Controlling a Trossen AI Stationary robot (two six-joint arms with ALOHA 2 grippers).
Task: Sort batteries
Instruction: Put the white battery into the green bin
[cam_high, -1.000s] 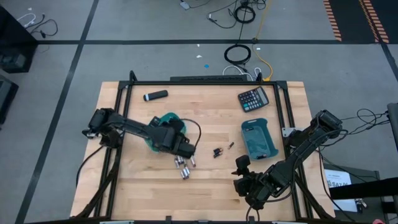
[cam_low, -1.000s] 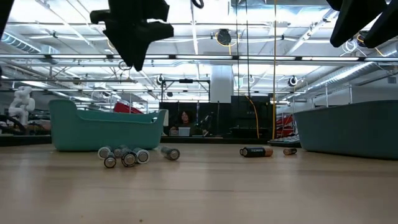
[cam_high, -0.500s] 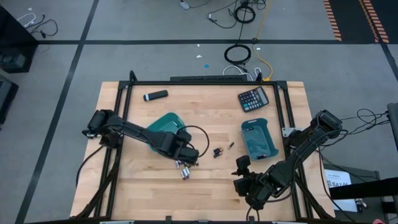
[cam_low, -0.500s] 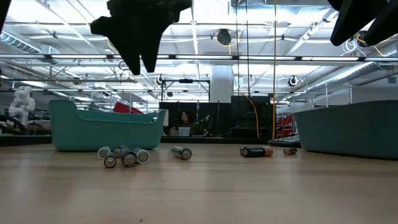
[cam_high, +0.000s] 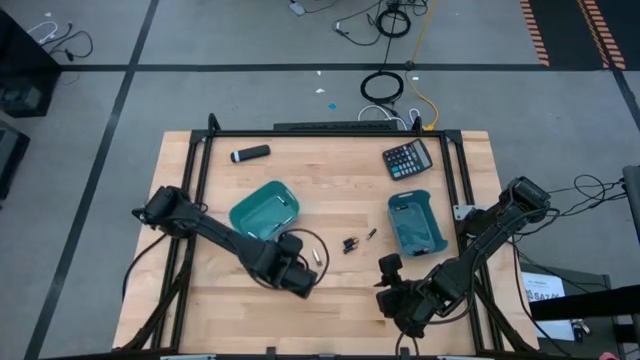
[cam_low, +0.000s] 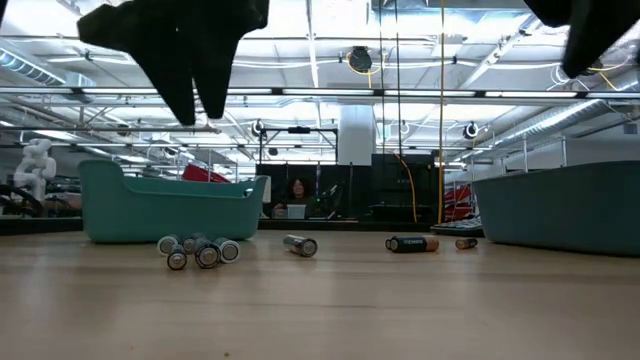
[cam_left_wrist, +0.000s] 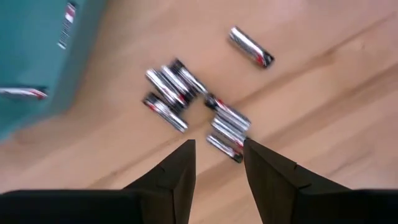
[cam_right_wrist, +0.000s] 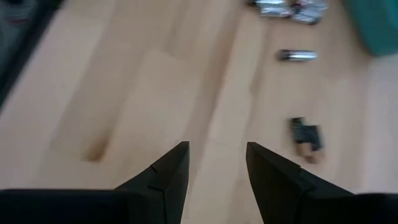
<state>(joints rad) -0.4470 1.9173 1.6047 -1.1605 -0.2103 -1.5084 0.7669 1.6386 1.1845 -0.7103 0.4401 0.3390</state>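
Observation:
Several silvery-white batteries (cam_left_wrist: 193, 106) lie on their sides in a loose heap on the table, also seen as a cluster of batteries (cam_low: 200, 250) in the low view. One silvery battery (cam_high: 318, 257) lies apart to their right. Three small dark batteries (cam_high: 350, 243) lie farther right. My left gripper (cam_left_wrist: 219, 152) hangs open above the heap, well clear of the table. My right gripper (cam_right_wrist: 217, 155) is open near the table's near edge, over bare wood, right of the batteries. A left teal tray (cam_high: 265, 210) has two batteries (cam_left_wrist: 22, 93) inside.
A second teal tray (cam_high: 415, 222) sits on the right side of the table, with a calculator (cam_high: 408, 158) beyond it. A black marker-like cylinder (cam_high: 250, 153) lies near the far left corner. Bare wood lies between the two grippers along the near edge.
My left gripper has moved from above the left teal tray toward the table's near edge and a little right, and now stands over the heap of silvery batteries. The single silvery battery has rolled a short way to the right, away from the heap.

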